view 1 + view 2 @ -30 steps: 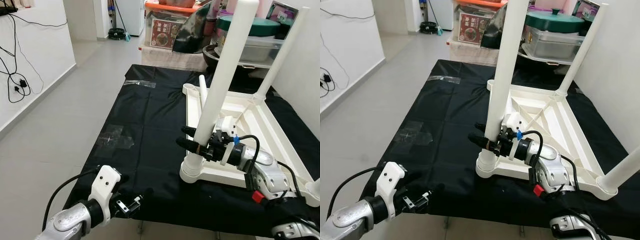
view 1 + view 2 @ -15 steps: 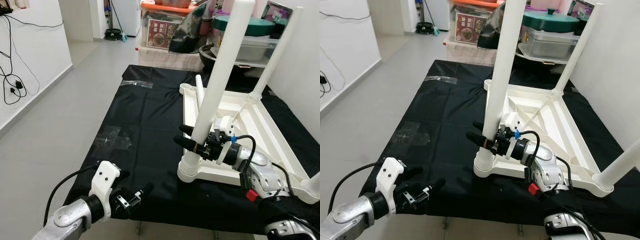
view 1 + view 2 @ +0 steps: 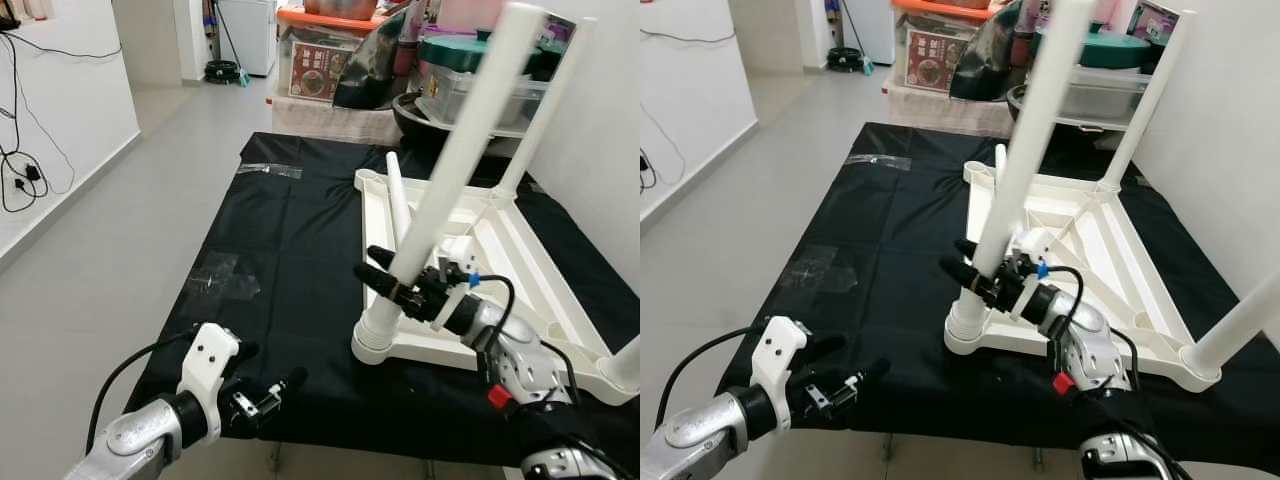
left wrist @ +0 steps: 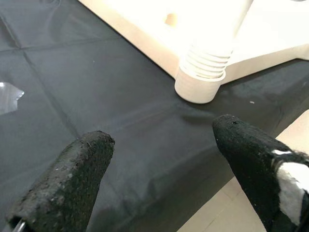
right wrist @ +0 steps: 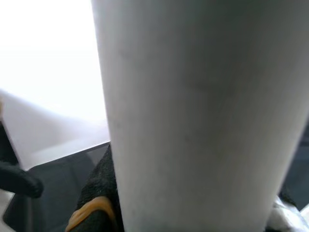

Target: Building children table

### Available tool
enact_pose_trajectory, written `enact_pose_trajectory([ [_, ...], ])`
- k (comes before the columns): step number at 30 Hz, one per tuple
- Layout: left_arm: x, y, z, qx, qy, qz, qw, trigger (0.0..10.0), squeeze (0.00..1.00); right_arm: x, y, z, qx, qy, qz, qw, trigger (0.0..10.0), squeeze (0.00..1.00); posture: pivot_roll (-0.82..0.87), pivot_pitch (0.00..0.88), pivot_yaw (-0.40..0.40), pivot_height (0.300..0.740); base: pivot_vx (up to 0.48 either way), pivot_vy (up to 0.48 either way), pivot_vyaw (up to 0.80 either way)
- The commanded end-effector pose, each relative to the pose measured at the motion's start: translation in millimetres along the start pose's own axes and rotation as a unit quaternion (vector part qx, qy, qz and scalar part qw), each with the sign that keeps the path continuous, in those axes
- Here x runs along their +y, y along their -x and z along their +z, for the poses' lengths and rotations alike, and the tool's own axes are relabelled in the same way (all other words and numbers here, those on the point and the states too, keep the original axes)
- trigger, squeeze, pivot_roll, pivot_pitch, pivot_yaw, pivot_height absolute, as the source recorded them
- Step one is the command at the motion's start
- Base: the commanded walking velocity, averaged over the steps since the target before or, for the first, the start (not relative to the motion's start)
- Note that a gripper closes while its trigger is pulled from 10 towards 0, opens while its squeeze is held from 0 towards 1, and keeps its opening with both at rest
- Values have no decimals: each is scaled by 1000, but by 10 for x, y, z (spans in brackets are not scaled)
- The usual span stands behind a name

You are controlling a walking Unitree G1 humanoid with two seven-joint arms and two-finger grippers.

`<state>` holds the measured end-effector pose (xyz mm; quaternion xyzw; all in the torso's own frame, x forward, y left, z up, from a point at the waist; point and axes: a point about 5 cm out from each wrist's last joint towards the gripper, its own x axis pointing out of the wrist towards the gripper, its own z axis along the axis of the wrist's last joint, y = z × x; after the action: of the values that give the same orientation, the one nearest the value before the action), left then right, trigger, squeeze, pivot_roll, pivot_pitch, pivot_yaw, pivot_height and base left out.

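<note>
Table: your white plastic children's table [image 3: 520,250] lies upside down on the black cloth [image 3: 290,250], ribbed underside showing
Near leg: the long white leg [image 3: 450,170] stands in the near-left corner socket [image 3: 375,345], tilted to your right
Other legs: one leg [image 3: 1145,100] upright at the far corner, another [image 3: 1240,325] at the near right
Right gripper [image 3: 392,283]: fingers pinching the near leg low down
Left gripper [image 4: 164,159]: fingers spread, over the cloth's near edge, well apart from the table

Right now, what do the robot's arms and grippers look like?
Both arms are silver metal. The left gripper has a white wrist bracket, a black cable and textured black fingers. The right gripper has black fingers, a white bracket, a blue clip, a black cable loop and a red tab.
</note>
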<state>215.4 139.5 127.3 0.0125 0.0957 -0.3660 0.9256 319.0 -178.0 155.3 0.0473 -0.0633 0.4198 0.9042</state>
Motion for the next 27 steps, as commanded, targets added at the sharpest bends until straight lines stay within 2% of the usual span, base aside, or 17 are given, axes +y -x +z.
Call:
enact_pose_trajectory([
  [1, 4, -10, -24, 5, 7, 0, 1000, 10000, 0, 30, 43, -121, 26, -6, -16, 1000, 0, 0, 81, 0, -94, 740, 0, 0, 0],
  [5, 43, -33, -7, 1, 3, 4, 1000, 10000, 0, 227, -17, -179, 59, 46, -42, 996, 0, 0, 69, 0, -94, 740, 0, 0, 0],
  [8, 43, -33, -7, 1, 3, 4, 1000, 10000, 0, 227, -17, -179, 59, 46, -42, 996, 0, 0, 69, 0, -94, 740, 0, 0, 0],
  [10, 46, -36, -9, 1, 3, 5, 1000, 10000, 0, 290, -43, -198, 69, 60, -40, 995, 0, 0, 65, 0, -95, 740, 0, 0, 0],
  [12, 46, -46, -13, 0, 3, 6, 1000, 10000, 0, 294, -99, -286, 114, 49, -106, 987, 0, 0, 66, 0, -100, 740, 0, 0, 0],
  [13, 46, -46, -13, 0, 3, 6, 1000, 10000, 0, 294, -99, -286, 114, 49, -106, 987, 0, 0, 66, 0, -100, 740, 0, 0, 0],
  [16, 38, -66, -22, -2, 5, 9, 1000, 10000, 0, 211, -103, -378, 158, 26, -206, 965, 0, 0, 61, 0, -109, 740, 0, 0, 0],
  [18, 38, -66, -22, -2, 5, 9, 1000, 10000, 0, 211, -103, -378, 158, 26, -206, 965, 0, 0, 61, 0, -109, 740, 0, 0, 0],
  [19, 34, -73, -27, -2, 6, 10, 1000, 10000, 0, 175, -89, -400, 162, 14, -248, 955, 0, 0, 62, 0, -113, 740, 0, 0, 0],
  [20, 34, -73, -27, -2, 6, 10, 1000, 10000, 0, 175, -89, -400, 162, 14, -248, 955, 0, 0, 62, 0, -113, 740, 0, 0, 0],
  [21, 33, -79, -31, -3, 6, 12, 1000, 10000, 0, 147, -69, -423, 165, 3, -291, 942, 0, 0, 63, 0, -117, 740, 0, 0, 0],
  [22, 33, -79, -31, -3, 6, 12, 1000, 10000, 0, 147, -69, -423, 165, 3, -291, 942, 0, 0, 63, 0, -117, 740, 0, 0, 0],
  [23, 35, -85, -36, -3, 7, 14, 1000, 10000, 0, 136, -40, -442, 166, -10, -336, 927, 0, 0, 63, 0, -120, 740, 0, 0, 0],
  [24, 35, -85, -36, -3, 7, 14, 1000, 10000, 0, 136, -40, -442, 166, -10, -336, 927, 0, 0, 63, 0, -120, 740, 0, 0, 0],
  [25, 39, -91, -42, -3, 6, 16, 1000, 10000, 0, 118, 8, -451, 165, -17, -388, 907, 0, 0, 61, 0, -124, 740, 0, 0, 0],
  [26, 39, -91, -42, -3, 6, 16, 1000, 10000, 0, 118, 8, -451, 165, -17, -388, 907, 0, 0, 61, 0, -124, 740, 0, 0, 0],
  [27, 45, -96, -48, -3, 6, 20, 1000, 10000, 0, 89, 69, -436, 158, -13, -436, 886, 0, 0, 61, 0, -124, 740, 0, 0, 0],
])
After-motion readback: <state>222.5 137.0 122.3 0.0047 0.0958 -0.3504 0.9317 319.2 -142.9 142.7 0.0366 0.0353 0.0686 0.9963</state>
